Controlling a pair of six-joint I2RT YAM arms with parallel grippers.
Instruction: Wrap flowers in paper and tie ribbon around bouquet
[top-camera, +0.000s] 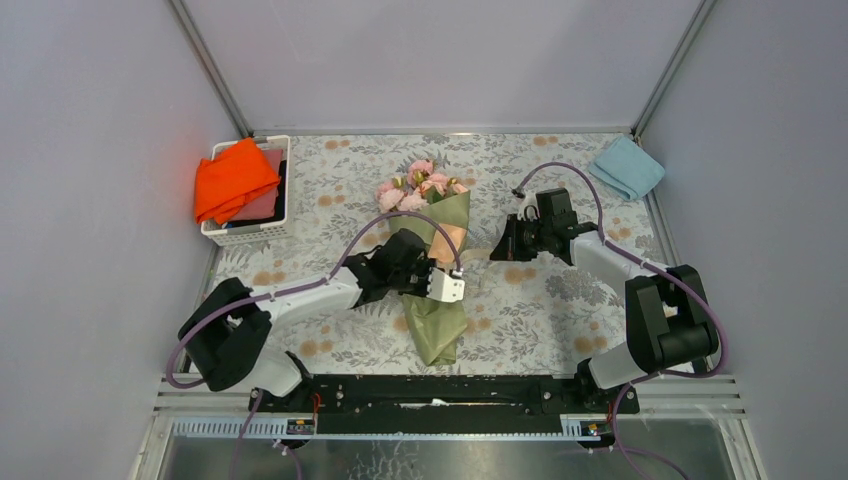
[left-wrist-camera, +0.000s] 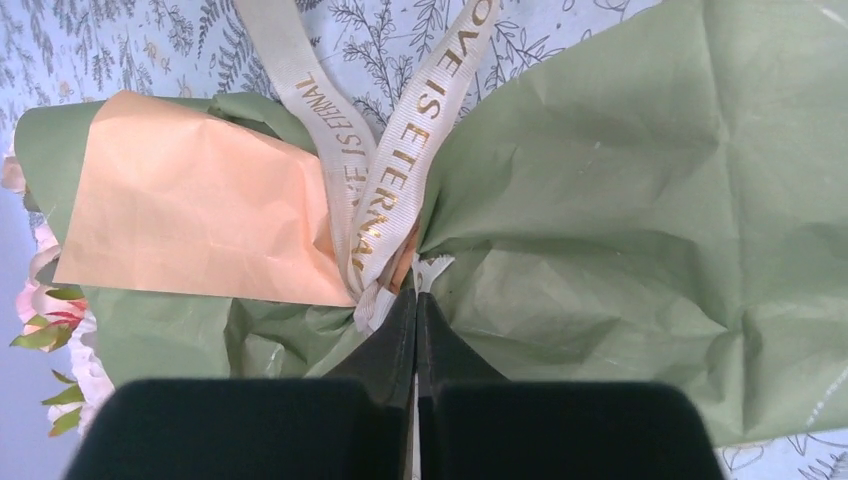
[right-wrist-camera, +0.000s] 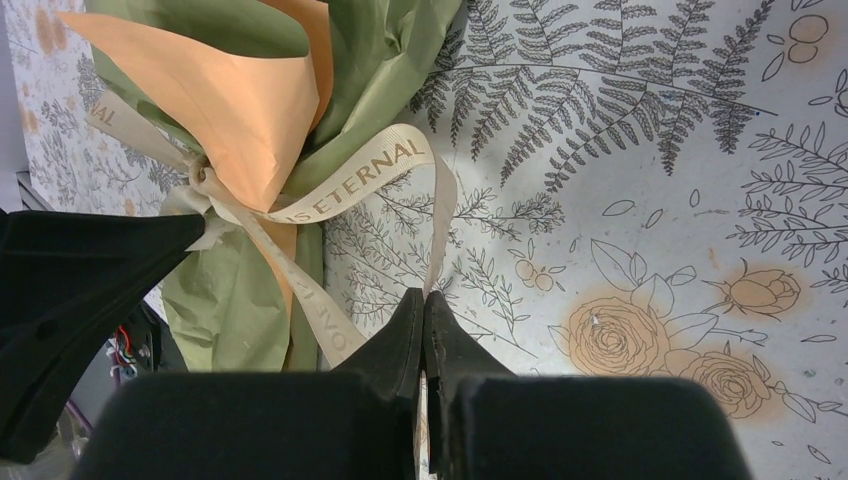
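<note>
Bouquet (top-camera: 437, 322) is lying on the table (top-camera: 560, 300), left gripper (left-wrist-camera: 416, 297) pinched shut on the ribbon (right-wrist-camera: 350, 180) at the waist crossing, right gripper (right-wrist-camera: 424, 297) pinching a tail just beside it, so I'd pull apart slow and level without dragging the paper (left-wrist-camera: 620, 200).

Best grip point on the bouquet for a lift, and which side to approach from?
Grip the bouquet at the cinched waist under the ribbon. It is the narrowest, firmest section, and the paper flares loose on both sides. It lies flat, flowers toward the far edge, so probably come from above, jaws spanning the waist crosswise. Avoid the flowers.
</note>
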